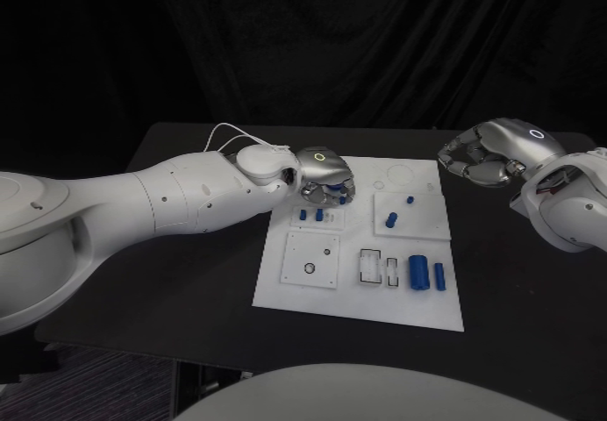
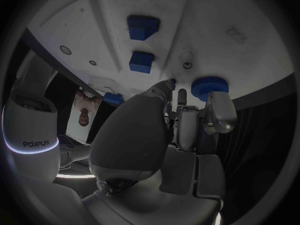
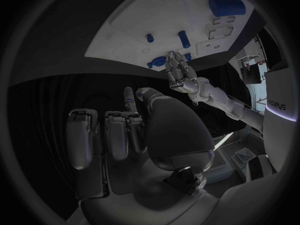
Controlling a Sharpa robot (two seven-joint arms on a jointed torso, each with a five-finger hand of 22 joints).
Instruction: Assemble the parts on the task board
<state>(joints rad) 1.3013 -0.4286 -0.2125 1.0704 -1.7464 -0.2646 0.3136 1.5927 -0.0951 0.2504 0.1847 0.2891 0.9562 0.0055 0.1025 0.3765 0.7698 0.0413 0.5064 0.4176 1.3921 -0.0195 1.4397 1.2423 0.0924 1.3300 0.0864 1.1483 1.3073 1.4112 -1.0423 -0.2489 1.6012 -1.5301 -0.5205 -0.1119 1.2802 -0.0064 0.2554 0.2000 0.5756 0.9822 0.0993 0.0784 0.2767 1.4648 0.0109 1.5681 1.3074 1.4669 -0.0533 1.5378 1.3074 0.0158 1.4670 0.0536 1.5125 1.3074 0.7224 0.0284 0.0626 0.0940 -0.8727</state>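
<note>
The white task board [image 1: 380, 303] lies mid-table with several blue parts on it. My left hand [image 1: 323, 180] hangs over the board's far left corner. Its fingers [image 2: 219, 110] stand apart beside a round, ridged blue part [image 2: 209, 85] that sits on the board [image 2: 206, 30]; nothing is pinched between them. Two blue blocks [image 2: 142, 61] lie just past it. My right hand [image 1: 487, 158] floats off the board's far right corner, fingers [image 3: 115, 135] curled in with nothing in them. From there I see the left hand [image 3: 181, 75] touching down near a blue part [image 3: 156, 62].
Two small blue pegs [image 1: 311, 213] stand below the left hand, two more [image 1: 392, 219] on the right-hand plate. Long blue pieces [image 1: 428, 273] lie beside slotted recesses [image 1: 369, 267] at the near right. The black table [image 1: 189, 289] surrounds the board.
</note>
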